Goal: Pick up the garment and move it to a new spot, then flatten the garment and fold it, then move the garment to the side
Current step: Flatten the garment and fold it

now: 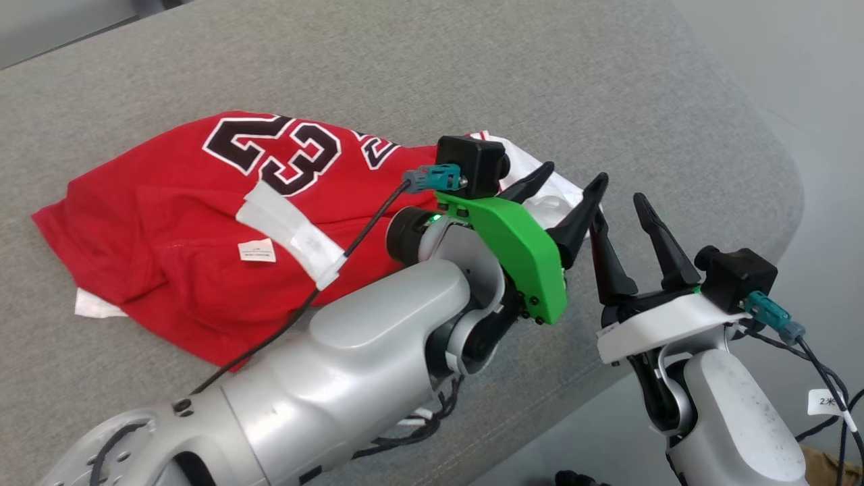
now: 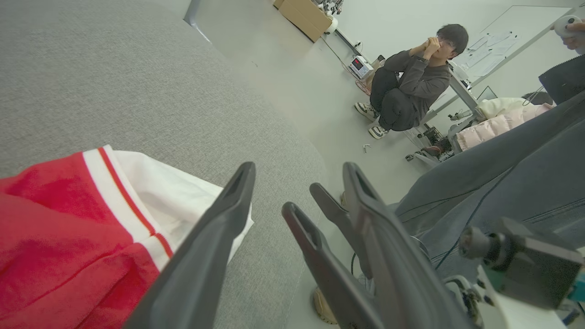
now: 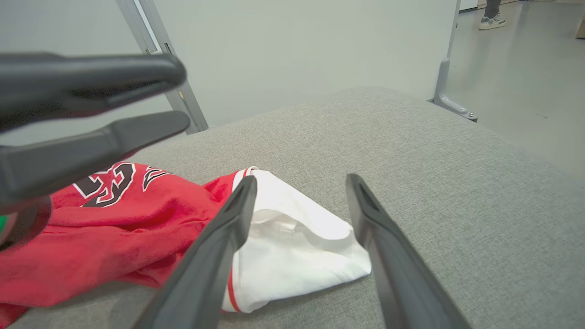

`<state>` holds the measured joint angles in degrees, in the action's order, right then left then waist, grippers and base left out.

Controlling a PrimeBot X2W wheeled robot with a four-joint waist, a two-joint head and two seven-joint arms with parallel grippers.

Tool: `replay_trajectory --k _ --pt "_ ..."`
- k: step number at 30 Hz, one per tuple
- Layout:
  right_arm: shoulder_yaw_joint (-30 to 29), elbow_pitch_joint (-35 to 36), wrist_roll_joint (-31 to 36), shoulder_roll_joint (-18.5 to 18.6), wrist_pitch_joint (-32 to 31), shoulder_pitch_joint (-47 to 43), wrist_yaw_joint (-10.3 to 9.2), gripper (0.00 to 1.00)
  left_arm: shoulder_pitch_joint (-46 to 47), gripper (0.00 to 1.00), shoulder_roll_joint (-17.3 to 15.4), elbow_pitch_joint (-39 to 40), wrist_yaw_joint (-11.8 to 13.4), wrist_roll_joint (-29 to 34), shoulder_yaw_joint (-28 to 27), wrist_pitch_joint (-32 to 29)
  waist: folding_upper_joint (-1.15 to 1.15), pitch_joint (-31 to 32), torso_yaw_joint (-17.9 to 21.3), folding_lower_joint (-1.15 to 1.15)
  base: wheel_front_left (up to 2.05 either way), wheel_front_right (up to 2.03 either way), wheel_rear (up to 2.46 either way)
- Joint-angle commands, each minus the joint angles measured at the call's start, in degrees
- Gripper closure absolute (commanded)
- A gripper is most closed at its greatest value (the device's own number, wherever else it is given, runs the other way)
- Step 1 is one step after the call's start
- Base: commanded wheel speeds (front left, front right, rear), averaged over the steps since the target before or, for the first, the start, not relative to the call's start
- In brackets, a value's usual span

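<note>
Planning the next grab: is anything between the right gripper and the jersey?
Nothing visible. The right gripper, open, points straight at the jersey, with its white sleeve nearest. The left gripper hangs off to the side, out of that path.

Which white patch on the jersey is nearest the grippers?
The white folded end at the jersey's right edge, beside the left gripper and right gripper. The white strip over mid-garment is on the left arm's cable; the small white corner pokes out far left.

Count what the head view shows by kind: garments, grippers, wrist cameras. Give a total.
Garments: 1, red jersey
Grippers: 2, left gripper, right gripper
Wrist cameras: 2, left camera, right camera
Total: 5
</note>
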<state>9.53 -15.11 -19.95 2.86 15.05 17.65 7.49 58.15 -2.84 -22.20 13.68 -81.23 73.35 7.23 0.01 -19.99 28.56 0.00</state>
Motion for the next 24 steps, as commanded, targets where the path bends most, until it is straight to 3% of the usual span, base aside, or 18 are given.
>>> replay_trajectory --k 1,10,14,20,24 --pt "-0.9 0.2 1.3 0.1 0.2 -1.1 0.01 0.0 -0.9 0.0 -2.6 0.5 -0.1 1.8 0.0 1.6 -0.01 2.2 -4.9 0.0 0.0 0.0 0.0" --pt "-4.1 0.0 6.1 0.1 0.2 -3.9 0.01 0.0 -9.0 0.0 -19.3 3.5 4.3 1.8 -4.6 6.6 -0.01 5.7 -13.1 0.0 0.0 0.0 0.0" --pt "-4.2 -0.3 7.4 0.1 0.2 -4.5 0.01 0.0 -11.7 0.0 -24.2 4.6 5.7 0.9 -5.2 6.1 -0.01 6.3 -15.5 0.0 0.0 0.0 0.0" --pt "-2.8 -0.6 7.4 0.1 0.2 -3.7 0.01 0.0 -12.7 0.0 -26.5 3.4 6.8 0.0 -5.7 5.0 -0.01 6.4 -16.6 0.0 0.0 0.0 0.0" --pt "-1.8 -0.8 7.1 0.2 0.2 -3.3 0.01 0.0 -12.2 0.0 -25.5 2.2 5.6 -0.9 -5.8 3.9 -0.01 6.2 -16.5 0.0 0.0 0.0 0.0"
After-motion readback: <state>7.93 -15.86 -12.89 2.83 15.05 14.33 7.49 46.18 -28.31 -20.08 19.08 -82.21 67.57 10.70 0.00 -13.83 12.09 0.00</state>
